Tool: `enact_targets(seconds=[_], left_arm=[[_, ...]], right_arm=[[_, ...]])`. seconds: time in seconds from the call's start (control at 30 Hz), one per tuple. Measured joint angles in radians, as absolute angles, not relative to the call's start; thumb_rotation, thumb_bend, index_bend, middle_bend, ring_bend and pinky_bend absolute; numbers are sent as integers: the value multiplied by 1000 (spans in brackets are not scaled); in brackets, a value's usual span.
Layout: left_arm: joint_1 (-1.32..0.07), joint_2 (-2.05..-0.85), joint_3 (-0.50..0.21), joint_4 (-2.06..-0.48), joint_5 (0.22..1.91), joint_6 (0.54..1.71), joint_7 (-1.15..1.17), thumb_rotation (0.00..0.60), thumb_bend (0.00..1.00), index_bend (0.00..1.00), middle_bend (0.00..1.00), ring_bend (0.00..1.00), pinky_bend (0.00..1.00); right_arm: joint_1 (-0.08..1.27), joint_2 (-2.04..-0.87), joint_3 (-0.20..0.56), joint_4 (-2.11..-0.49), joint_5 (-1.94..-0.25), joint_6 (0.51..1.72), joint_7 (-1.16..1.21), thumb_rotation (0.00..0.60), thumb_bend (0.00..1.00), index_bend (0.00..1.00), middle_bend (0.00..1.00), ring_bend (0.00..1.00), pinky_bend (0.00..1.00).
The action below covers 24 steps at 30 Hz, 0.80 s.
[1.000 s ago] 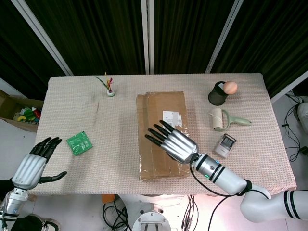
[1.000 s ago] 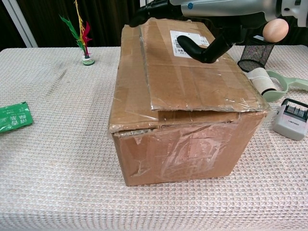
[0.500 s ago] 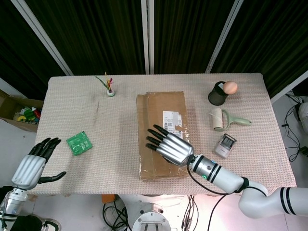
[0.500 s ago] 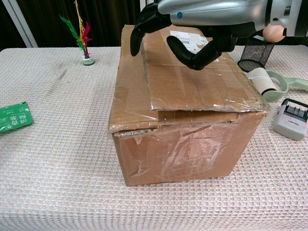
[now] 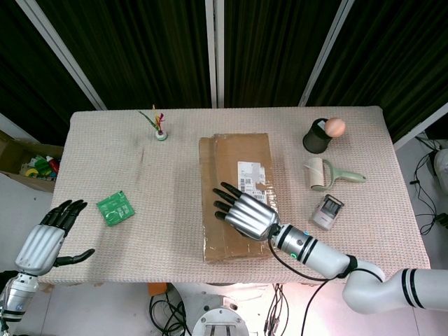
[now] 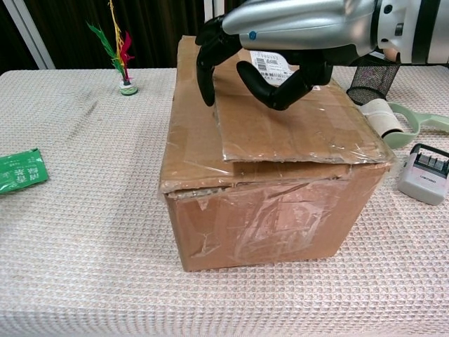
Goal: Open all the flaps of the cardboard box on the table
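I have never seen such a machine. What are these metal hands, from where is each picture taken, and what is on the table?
This is a robot with two arms, each ending in a hand with fingers like a person's. One picture looks down from the robot's head; the other looks forward from its chest, so the cardboard box appears large there.

The right hand is over the top of the box, fingers curled down at the edge of the upper flap. It grips nothing yet, and the flaps are closed. The left hand is open beside the near table edge, holding nothing.

On the table also lie a green packet, a feathered shuttlecock, a black mesh cup with an egg on it, a lint roller and a small grey device.
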<state>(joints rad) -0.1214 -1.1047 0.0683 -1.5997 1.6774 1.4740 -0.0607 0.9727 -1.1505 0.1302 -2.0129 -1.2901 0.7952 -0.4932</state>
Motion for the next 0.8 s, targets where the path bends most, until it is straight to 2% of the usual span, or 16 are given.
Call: enact_targets(seconds=[0.17,0.4,0.8], left_arm=[[-122,-1105,69,-1598,1678,1472,-62,0,0,0,59,40,159],[-121,-1103,70,-1601,1681,1475,-59,0,0,0,59,40,159],[-129,-1100,69,-1620,1684,1464,-41,0,0,0,59,40,159]], right_arm=[[966,-1147,134,-2016,-1289,824,-504,600,922,527,336,0,0],[952,-1115,144,-2039,-1296,855,-502,600,923,535,337,0,0],[897,-981,163,-2105,-1351,912,-413,600,921,534,344,0,0]])
